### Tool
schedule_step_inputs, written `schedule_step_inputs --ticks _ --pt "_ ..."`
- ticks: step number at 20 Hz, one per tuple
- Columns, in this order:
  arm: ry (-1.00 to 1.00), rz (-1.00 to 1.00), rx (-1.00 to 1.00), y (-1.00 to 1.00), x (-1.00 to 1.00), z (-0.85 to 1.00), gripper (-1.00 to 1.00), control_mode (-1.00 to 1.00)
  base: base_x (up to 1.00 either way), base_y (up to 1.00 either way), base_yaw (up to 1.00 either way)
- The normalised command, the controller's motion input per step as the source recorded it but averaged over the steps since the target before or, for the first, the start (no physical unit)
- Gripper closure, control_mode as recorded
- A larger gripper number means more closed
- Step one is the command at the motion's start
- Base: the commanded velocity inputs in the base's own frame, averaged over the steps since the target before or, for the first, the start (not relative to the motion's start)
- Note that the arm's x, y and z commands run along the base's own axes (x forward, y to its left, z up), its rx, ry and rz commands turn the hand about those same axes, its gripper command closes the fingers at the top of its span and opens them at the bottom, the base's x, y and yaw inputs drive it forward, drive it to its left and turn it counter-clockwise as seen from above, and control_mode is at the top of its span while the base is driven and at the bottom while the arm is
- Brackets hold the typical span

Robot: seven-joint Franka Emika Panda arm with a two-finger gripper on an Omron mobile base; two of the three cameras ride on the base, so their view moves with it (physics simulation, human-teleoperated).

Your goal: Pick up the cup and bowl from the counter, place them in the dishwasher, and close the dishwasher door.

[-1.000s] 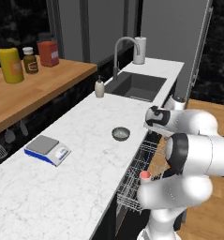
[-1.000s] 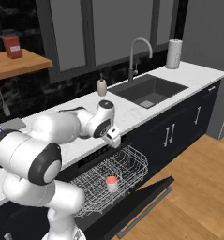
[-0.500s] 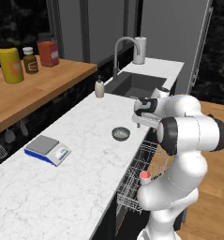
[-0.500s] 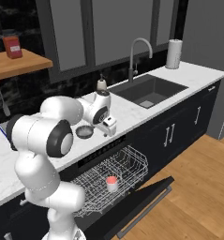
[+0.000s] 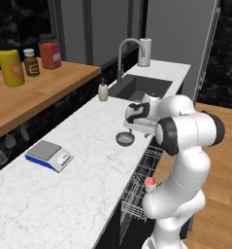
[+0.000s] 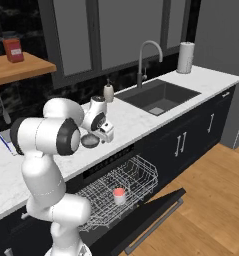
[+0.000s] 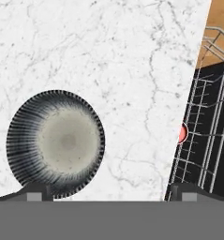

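Beneath open fingers (image 7: 108, 192), bowl (image 7: 56, 143) interior ribbed, cup (image 6: 119, 195) in rack

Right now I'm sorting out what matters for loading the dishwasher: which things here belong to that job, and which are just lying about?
Part of the job:
- bowl on the counter
- red cup, already in the dishwasher rack
- dishwasher door, open
- gripper, open by the bowl

Lying about:
- kitchen scale
- soap dispenser
- paper towel roll
- yellow jar, red jar
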Motion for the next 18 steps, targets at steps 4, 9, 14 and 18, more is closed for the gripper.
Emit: schedule_step_inputs --ticks 4,9,14,18 --pt "-0.01 0.0 -0.03 0.31 0.26 -0.25 -1.0 -1.0 0.0 0.0 0.0" --pt "0.0 0.0 0.0 0.0 0.22 -0.18 -1.0 -1.0 0.0 0.0 0.0" --pt "0.0 0.0 0.0 -0.01 0.04 -0.24 -1.0 -1.0 0.0 0.0 0.0" --pt "0.0 0.0 0.0 0.0 0.01 -0.2 1.0 -1.0 0.0 0.0 0.0"
